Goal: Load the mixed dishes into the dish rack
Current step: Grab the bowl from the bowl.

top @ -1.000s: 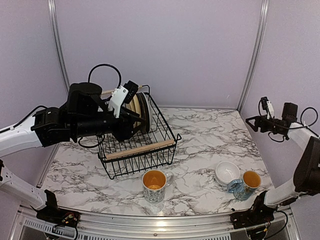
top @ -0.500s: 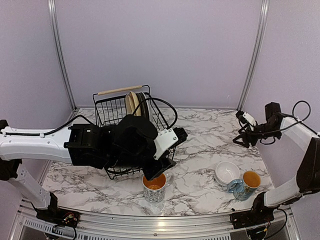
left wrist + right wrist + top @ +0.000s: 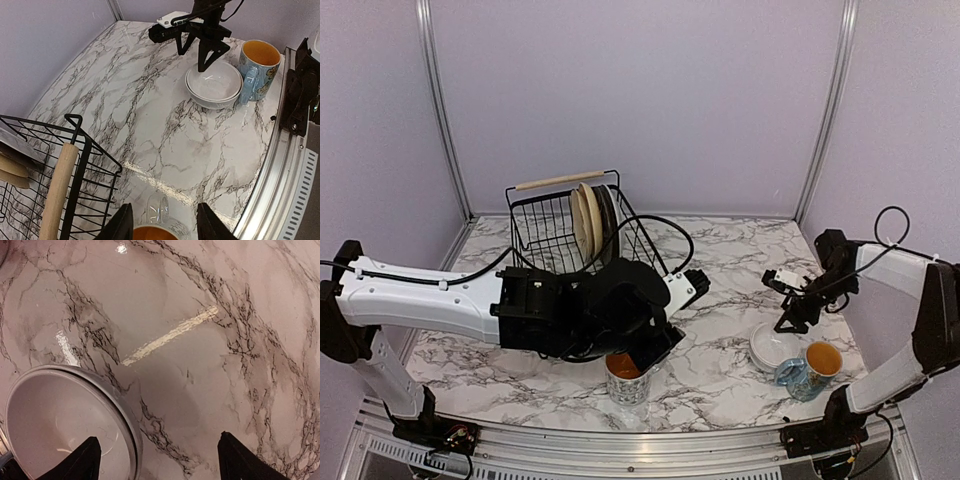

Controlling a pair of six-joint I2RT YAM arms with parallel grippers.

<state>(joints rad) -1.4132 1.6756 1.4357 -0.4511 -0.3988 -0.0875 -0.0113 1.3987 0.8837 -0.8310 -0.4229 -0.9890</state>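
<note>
Pale purple walls (image 3: 640, 90) close in a marbled surface (image 3: 720, 260) where the loading is only partly done. The left tool (image 3: 164, 212) hangs released over the orange-lined mug (image 3: 628, 388) at the near middle, with a finger to each side of its rim, apparently not pressing it. If it closes off-centre or catches the handle, the mug could twist, tip or skid toward the near edge.

The right tool (image 3: 157, 440) is spread wide above the white bowls (image 3: 212, 85) at the near right, one finger over the hollow and the other outside the rim. The bowls are stacked, so a pinch on the rim may lift only the top one, or shove the pile into the blue mug (image 3: 257, 62) just beside it.

The dish rack (image 3: 545, 215), far left, holds upright plates (image 3: 590, 220). The left arm lies across its near side, so a careless lift could snag the wire. Both arms converging there could clash.
</note>
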